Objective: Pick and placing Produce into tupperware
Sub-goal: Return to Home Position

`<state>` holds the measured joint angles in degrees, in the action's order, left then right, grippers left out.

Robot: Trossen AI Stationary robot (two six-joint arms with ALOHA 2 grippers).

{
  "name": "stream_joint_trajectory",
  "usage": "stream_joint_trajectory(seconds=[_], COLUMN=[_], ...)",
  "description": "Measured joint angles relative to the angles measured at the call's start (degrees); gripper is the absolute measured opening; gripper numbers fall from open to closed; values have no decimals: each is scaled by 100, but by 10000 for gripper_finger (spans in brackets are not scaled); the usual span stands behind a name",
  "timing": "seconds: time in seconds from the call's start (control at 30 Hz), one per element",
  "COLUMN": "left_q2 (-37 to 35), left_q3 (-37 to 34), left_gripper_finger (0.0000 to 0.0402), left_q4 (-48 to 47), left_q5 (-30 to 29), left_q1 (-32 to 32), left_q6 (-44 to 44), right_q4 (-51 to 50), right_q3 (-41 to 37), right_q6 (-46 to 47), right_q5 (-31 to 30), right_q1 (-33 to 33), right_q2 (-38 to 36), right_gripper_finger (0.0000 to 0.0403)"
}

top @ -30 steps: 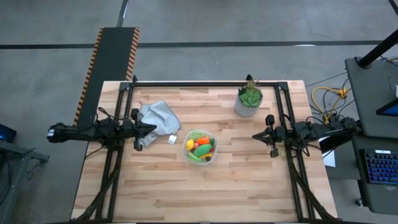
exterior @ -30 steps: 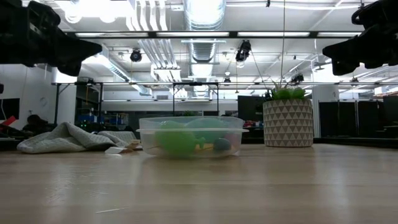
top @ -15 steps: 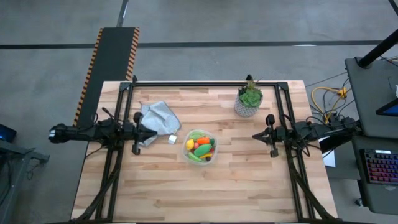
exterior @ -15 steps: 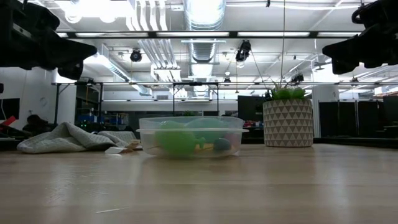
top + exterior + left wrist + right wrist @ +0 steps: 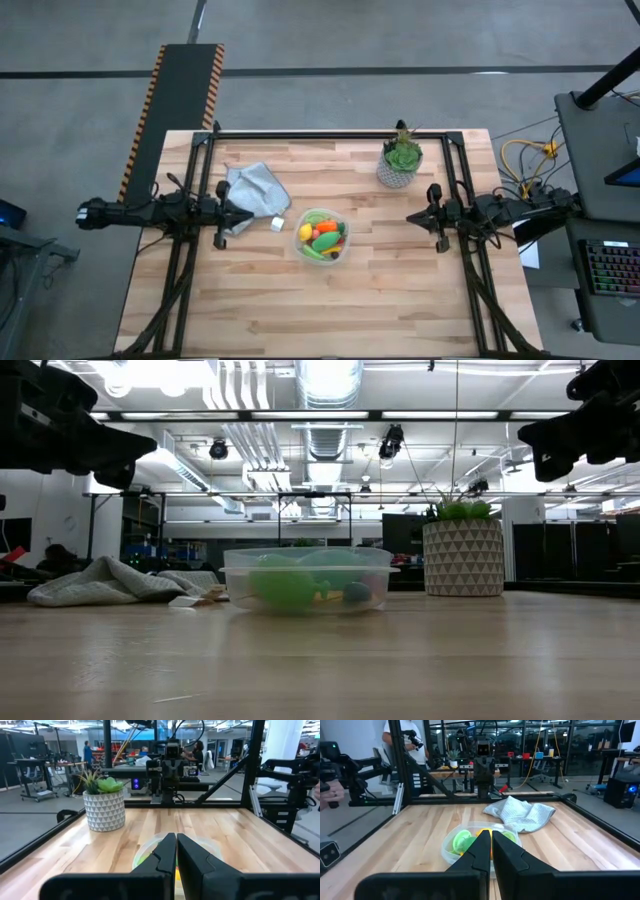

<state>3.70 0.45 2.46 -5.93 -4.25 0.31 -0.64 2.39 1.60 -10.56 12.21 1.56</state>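
The clear tupperware sits at mid-table, and its bottom rests on the wood. Inside it lies the produce: tiny green, orange, yellow and red pieces. In the low view the container wall shows green shapes behind it. My left gripper hovers left of the container, above the table and shut, with nothing in it. My right gripper hovers to the right of the container, also shut and holding nothing. Each wrist view looks past shut fingers at the tupperware.
A grey cloth lies crumpled at the far left, with a small white cube beside it. A potted plant stands at the far right. Black frame rails run along the table's sides. People stand in the room behind.
My left gripper has come down a little and stays shut. The container and the produce have not moved.
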Motion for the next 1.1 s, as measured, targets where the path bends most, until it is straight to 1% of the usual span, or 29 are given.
stream_joint_trajectory(seconds=[0.2,1.1], left_q2=[-37,31], left_q3=[-2,-9], left_gripper_finger=[0,0], left_q4=[6,0], left_q5=[264,266], left_q1=[0,0], left_q6=[7,8], right_q4=[0,-83], right_q3=[0,0], right_q6=[-14,-12], right_q5=[1,8], right_q1=[0,0], right_q2=[0,9], right_gripper_finger=[9,9])
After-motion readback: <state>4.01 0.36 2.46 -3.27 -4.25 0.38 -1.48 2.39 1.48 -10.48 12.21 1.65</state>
